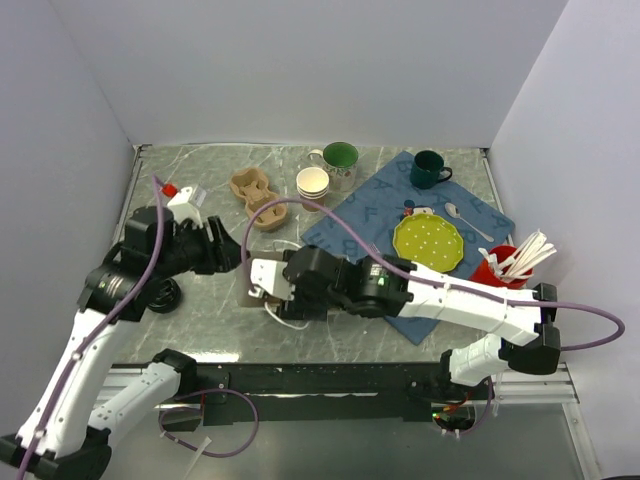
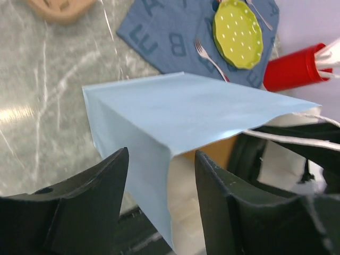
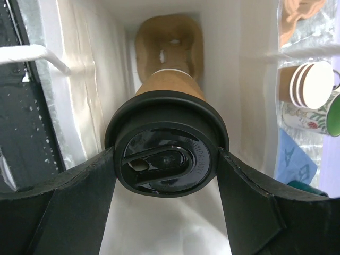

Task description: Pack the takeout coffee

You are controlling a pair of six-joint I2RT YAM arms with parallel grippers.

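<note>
Now the right fingers [image 3: 79,196] are clamped either side of the black lid [image 3: 166,159], holding the cup [image 3: 170,87] inside the bag [image 3: 90,79]; where its base is relative to the carrier [image 3: 170,37] on the bottom, hard to say. Left fingers [image 2: 90,196] stand apart, astride the bag's folded edge. It's a light, crushable paper cup, so that stiff lid rim looks the safest hold.

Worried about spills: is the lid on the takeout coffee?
On: the black lid caps the takeout coffee, held in the right gripper.
</note>
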